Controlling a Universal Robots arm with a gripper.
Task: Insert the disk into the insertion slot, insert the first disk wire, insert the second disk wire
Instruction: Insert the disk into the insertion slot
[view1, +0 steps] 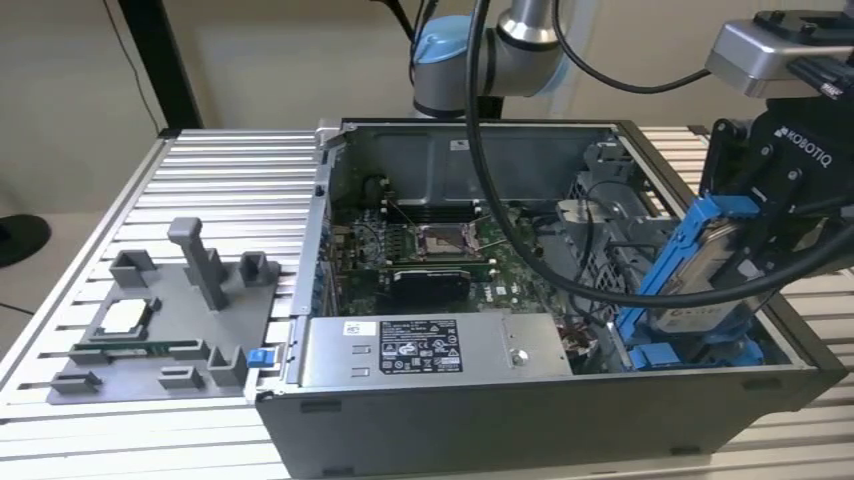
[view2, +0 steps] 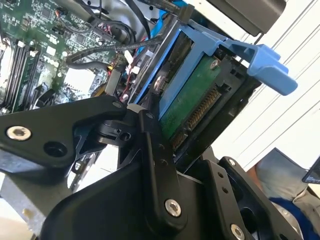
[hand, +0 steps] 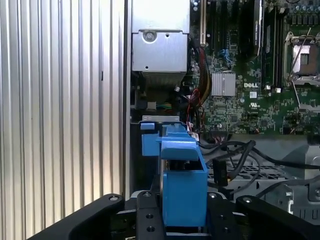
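Pincer (view1: 750, 235) is gripping the disk (view1: 701, 290), its black fingers (view2: 150, 135) pressing on the carrier. The disk is showing a silver body with a white label, framed in bright blue plastic, with a green circuit board visible in the second wrist view. In the exterior view it is hanging tilted, running from the pincer toward seven o'clock, its lower end down at the insertion slot (view1: 694, 355) in the computer case's (view1: 534, 420) four o'clock corner.

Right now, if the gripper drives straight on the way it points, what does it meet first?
The gripper, shut on the tilted disk, points down into the case. The disk's lower end would probably reach the blue rails of the insertion slot first; depth there is unclear.
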